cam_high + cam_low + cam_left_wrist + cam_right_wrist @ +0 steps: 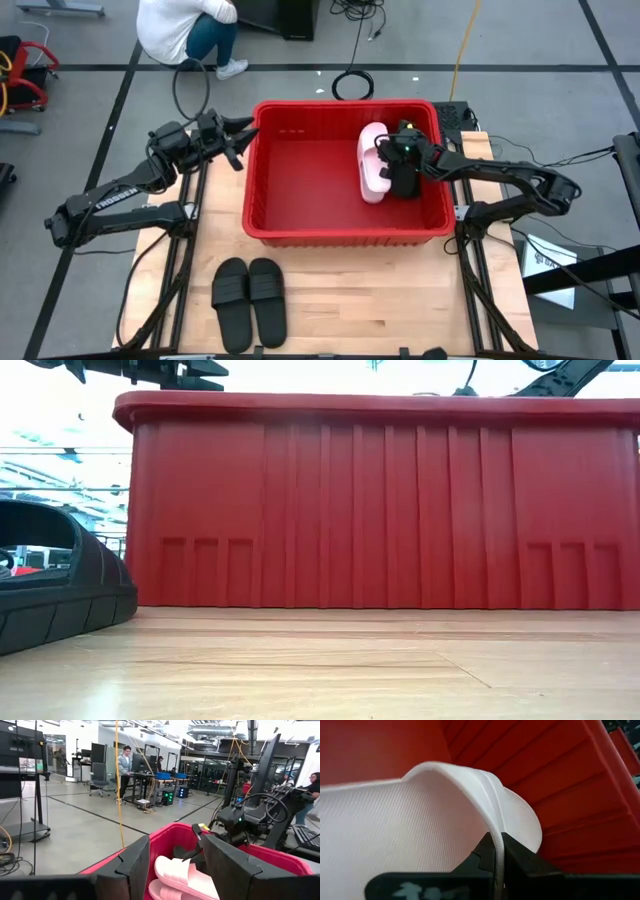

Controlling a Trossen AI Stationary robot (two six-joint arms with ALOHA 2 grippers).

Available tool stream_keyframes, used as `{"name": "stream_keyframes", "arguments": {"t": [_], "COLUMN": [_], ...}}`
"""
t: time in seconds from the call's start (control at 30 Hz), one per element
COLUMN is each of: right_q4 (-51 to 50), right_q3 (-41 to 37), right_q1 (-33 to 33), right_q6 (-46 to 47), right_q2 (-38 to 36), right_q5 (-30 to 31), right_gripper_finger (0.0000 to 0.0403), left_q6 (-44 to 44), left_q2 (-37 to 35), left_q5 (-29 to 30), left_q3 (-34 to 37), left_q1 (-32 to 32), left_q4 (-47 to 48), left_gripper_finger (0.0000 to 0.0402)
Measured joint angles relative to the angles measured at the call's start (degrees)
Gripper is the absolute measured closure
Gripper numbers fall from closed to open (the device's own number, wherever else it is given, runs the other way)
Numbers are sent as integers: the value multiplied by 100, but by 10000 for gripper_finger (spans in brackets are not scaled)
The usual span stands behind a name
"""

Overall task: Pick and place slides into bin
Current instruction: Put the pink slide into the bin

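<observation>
A: We've got the right tool (403, 172) down inside the red bin (300, 232), at the frame's right-center, pinching the strap edge of a pink-white slide (420, 830).

B: And the left tool (236, 140) waits spread at the bin's upper-left rim. Two pale slides are in, we reckon; two black slides (249, 300) remain on the tabletop (400, 300), lower left.

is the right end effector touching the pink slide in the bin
Touching. The right wrist view shows the right end effector with its fingers pinched on the strap edge of the pink slide, inside the bin.
</observation>
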State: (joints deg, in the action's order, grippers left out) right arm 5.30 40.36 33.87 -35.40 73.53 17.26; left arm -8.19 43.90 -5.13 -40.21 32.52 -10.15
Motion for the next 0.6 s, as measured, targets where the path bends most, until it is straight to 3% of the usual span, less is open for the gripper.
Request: {"name": "stream_keyframes", "arguments": {"t": [0.6], "right_q4": [-118], "right_q3": [0], "right_q1": [19], "right_q6": [228], "right_q2": [163], "right_q5": [-87], "right_gripper_finger": [399], "left_q6": [33], "left_q2": [0], "left_q5": [-44], "left_q3": [0], "left_q1": [130], "left_q4": [-2], "left_gripper_finger": [215]}}
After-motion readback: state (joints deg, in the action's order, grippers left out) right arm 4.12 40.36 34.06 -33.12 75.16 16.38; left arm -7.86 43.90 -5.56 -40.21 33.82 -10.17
